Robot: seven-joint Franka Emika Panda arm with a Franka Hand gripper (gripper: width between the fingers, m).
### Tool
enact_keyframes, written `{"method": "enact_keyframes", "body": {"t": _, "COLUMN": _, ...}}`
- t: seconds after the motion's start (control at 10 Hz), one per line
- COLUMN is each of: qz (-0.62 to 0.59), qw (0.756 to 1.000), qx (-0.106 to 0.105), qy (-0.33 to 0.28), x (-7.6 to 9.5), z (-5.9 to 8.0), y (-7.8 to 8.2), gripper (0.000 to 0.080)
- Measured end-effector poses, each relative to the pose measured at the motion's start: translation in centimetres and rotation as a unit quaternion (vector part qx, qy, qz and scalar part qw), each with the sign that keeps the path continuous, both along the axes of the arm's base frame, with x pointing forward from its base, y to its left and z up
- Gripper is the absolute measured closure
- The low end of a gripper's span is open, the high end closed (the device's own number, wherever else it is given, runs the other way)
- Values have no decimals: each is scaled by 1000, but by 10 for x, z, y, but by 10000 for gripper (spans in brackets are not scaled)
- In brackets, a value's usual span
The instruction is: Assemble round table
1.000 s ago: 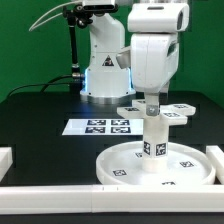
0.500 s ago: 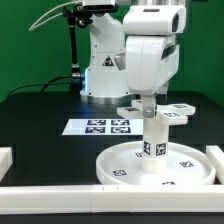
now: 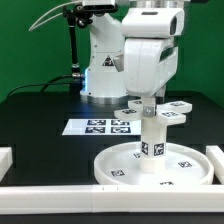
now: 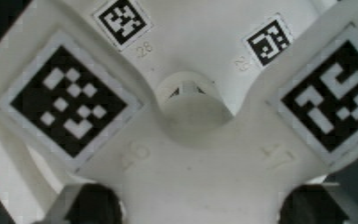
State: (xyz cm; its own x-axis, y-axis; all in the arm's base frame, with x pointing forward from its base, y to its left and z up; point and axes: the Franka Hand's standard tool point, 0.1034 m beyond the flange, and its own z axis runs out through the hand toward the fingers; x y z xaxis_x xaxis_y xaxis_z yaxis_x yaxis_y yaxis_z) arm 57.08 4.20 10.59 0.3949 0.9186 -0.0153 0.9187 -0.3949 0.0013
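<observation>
The large rimmed disc (image 3: pixel 115 166) lies flat at the front right of the black table. The short post (image 3: pixel 152 140) stands upright in its central hub. The flat lobed cross piece (image 3: pixel 170 115) sits level at the top of the post. My gripper (image 3: pixel 148 103) comes straight down onto it and is closing on its middle. In the wrist view the cross piece (image 4: pixel 185 130) fills the picture with its tagged lobes. My gripper (image 4: pixel 202 203) has its dark fingertips (image 4: pixel 91 203) at both sides of the piece. The joint between the cross piece and the post is hidden.
The marker board (image 3: pixel 105 126) lies behind the disc toward the exterior view's left. White rails run along the front edge (image 3: pixel 60 190) and at the right (image 3: pixel 216 152). The robot base (image 3: pixel 100 70) stands at the back.
The arm has shifted slightly toward the exterior view's left. The gripper has started closing on the cross piece at the top of the post.
</observation>
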Motion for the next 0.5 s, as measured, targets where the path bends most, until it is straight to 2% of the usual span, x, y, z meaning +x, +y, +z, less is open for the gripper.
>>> {"method": "enact_keyframes", "body": {"t": 0.5, "qz": -19, "qw": 1000, "qx": 0, "qy": 0, "x": 0, "z": 0, "y": -4, "gripper": 358}}
